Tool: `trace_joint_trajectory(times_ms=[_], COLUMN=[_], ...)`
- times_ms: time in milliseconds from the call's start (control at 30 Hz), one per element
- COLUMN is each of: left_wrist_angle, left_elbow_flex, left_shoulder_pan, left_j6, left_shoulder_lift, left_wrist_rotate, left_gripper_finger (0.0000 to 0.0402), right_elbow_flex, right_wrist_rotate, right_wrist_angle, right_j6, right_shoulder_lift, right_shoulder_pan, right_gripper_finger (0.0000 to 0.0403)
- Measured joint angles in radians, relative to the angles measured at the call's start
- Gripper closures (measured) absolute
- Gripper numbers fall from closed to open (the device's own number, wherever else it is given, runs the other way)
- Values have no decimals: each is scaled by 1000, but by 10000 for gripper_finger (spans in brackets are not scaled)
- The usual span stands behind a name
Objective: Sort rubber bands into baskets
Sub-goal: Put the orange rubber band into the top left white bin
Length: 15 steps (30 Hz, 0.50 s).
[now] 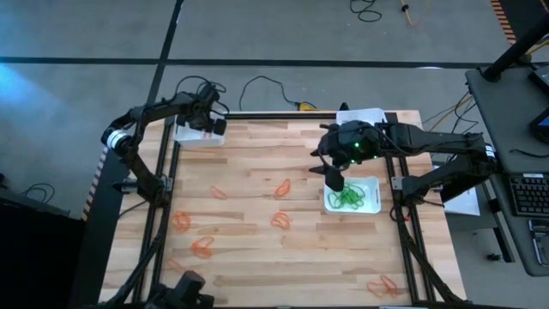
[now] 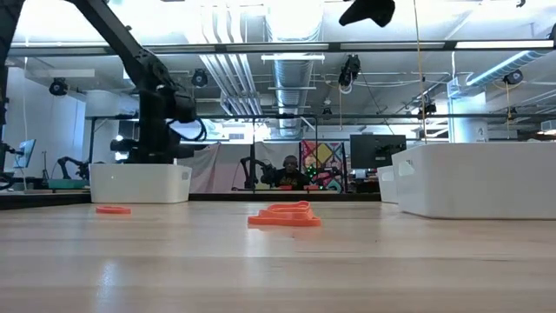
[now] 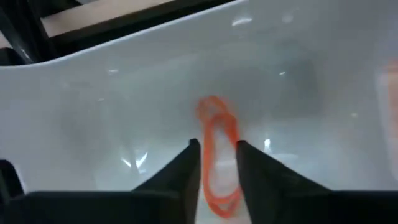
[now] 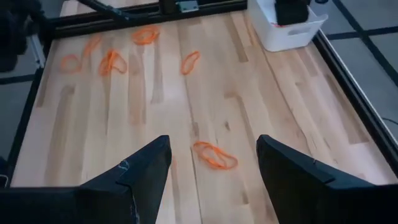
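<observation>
Big butcher-block wooden table (image 1: 257, 232) fills the overhead view, framed by black rails, and both dark arms are over its far half. The left arm (image 1: 150, 116) reaches in from the left edge to the far-left corner, where a white basket (image 1: 196, 134) sits; the right arm (image 1: 446, 142) stretches in from the right side toward the middle. Near the right edge stands a second white basket (image 1: 371, 199), and it holds a tangle of green rubber bands (image 1: 346, 199). The right gripper (image 1: 333, 178) hangs above that basket's left rim, and its wrist camera shows the two fingers spread wide apart with nothing between them, looking down on bare wood and loose bands. The left gripper (image 3: 215, 163) is down inside the far-left basket, fingers parted a little, with an orange rubber band (image 3: 219, 155) lying in the gap between them on the white floor; whether the tips are touching it, cannot tell. Loose orange rubber bands are scattered across the table: one near the centre (image 1: 281, 187), one just below it (image 1: 280, 221), a cluster toward the left side (image 1: 202, 248), another at the near-right corner (image 1: 382, 286).
</observation>
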Motion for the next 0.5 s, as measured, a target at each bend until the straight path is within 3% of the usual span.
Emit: trace_joint_trajectory(times_ms=[200, 367, 500], left_wrist_angle=[-62, -75, -73], left_elbow_flex=[0, -29, -92], left_shoulder_pan=[-81, -352, -622], left_j6=[-5, -47, -212], left_shoulder_lift=[-168, -416, -547], left_wrist_rotate=[19, 18, -45], left_gripper_finger=[223, 164, 151], right_elbow_flex=[0, 0, 0], right_wrist_rotate=[4, 4, 4], right_wrist_angle=[0, 0, 0], right_j6=[84, 159, 195], right_shoulder_lift=[0, 0, 0], right_shoulder_pan=[-1, -1, -1], right_gripper_finger=[172, 172, 172])
